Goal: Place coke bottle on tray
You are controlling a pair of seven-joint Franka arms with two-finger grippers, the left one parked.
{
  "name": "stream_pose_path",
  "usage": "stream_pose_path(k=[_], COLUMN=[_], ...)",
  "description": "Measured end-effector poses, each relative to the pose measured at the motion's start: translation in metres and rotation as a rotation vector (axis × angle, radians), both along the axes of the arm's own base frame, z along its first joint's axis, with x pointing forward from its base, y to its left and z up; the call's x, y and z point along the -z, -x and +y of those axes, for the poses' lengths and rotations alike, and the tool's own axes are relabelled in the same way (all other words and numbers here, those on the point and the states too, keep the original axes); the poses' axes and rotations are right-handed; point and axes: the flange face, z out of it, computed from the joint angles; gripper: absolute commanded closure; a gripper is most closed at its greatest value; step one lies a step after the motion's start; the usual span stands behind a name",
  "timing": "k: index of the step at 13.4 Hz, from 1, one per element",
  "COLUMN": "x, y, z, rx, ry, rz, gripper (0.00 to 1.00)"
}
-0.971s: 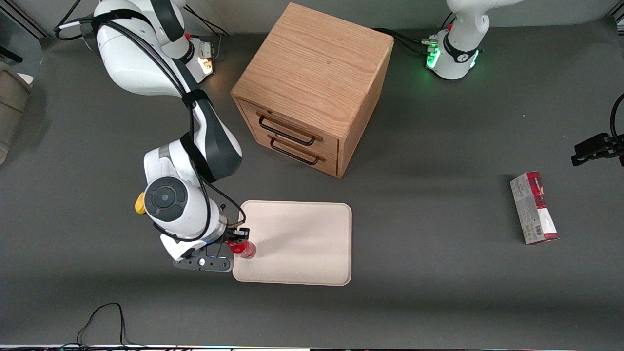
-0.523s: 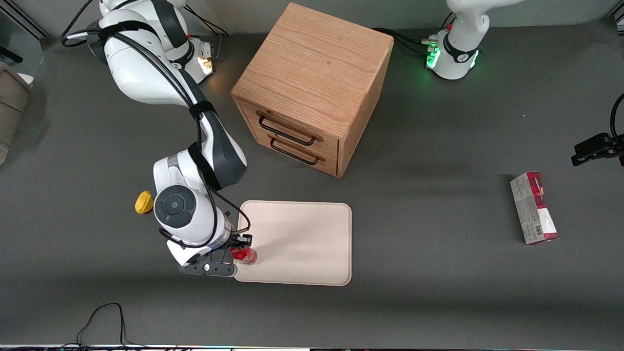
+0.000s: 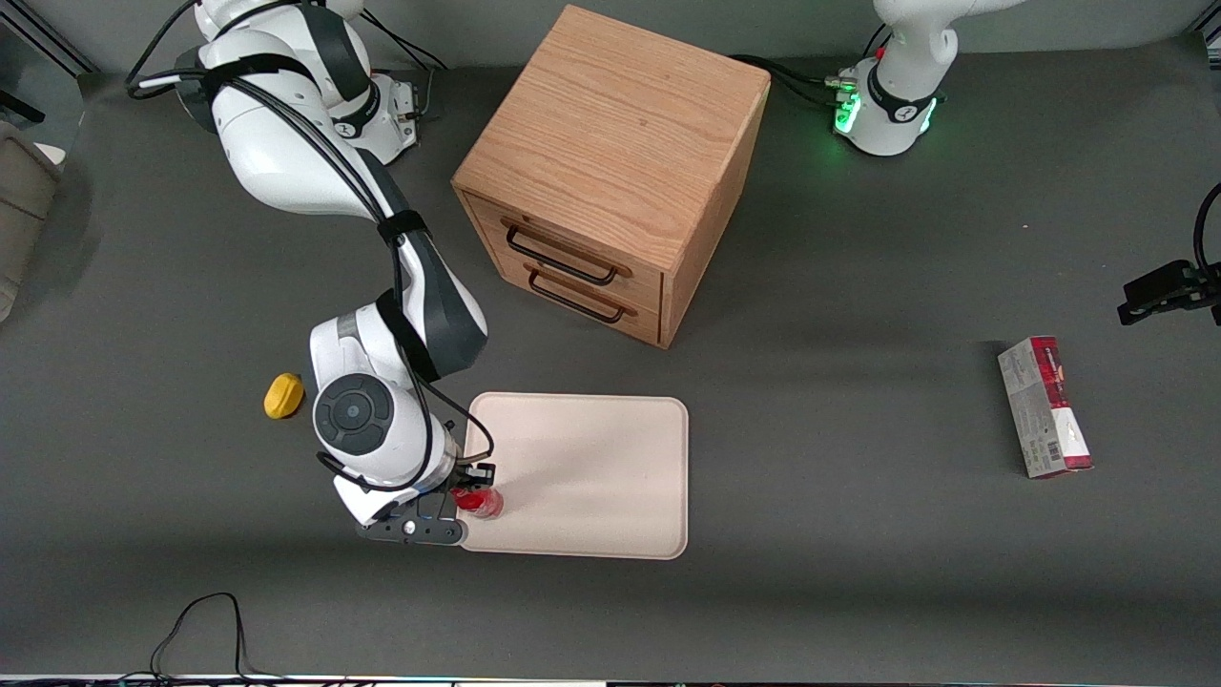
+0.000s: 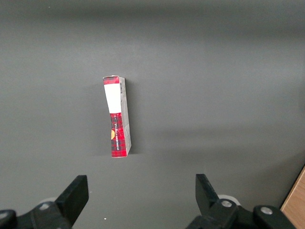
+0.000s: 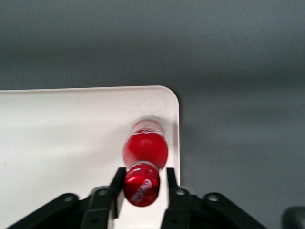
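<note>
The red coke bottle (image 3: 480, 500) (image 5: 145, 149) stands upright on the cream tray (image 3: 591, 477) (image 5: 62, 133), just inside the tray corner that is nearest the front camera at the working arm's end. My right gripper (image 3: 468, 489) (image 5: 143, 175) hangs directly above it, and its fingers flank the red cap. One finger touches the cap and a small gap shows at the other, so the gripper is open.
A yellow object (image 3: 283, 395) lies on the table beside the working arm's wrist. A wooden two-drawer cabinet (image 3: 610, 172) stands farther from the camera than the tray. A red-and-grey carton (image 3: 1045, 405) (image 4: 117, 117) lies toward the parked arm's end.
The gripper lowered the bottle onto the tray corner, then began to open. The arm's wrist shifted, uncovering the yellow object.
</note>
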Motion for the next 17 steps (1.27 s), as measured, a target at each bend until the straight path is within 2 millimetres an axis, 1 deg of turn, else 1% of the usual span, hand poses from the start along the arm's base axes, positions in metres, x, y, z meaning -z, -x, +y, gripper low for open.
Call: stream_pose_path(k=[8, 11, 13, 14, 16, 17], x=[-0.003, -0.008, -0.020, -0.030, -0.059, -0.078], y=[-0.002, -0.003, -0.004, -0.004, 0.002, 0.007], z=[-0.002, -0.001, 0.000, -0.001, -0.004, -0.010], rx=[-0.006, 0.022, 0.039, 0.043, 0.049, 0.056], ry=[0.022, 0.016, 0.006, 0.002, 0.005, 0.014], rz=[-0.015, -0.027, -0.047, -0.058, -0.051, -0.029], gripper=[0.00, 0.00, 0.00, 0.00, 0.00, 0.00])
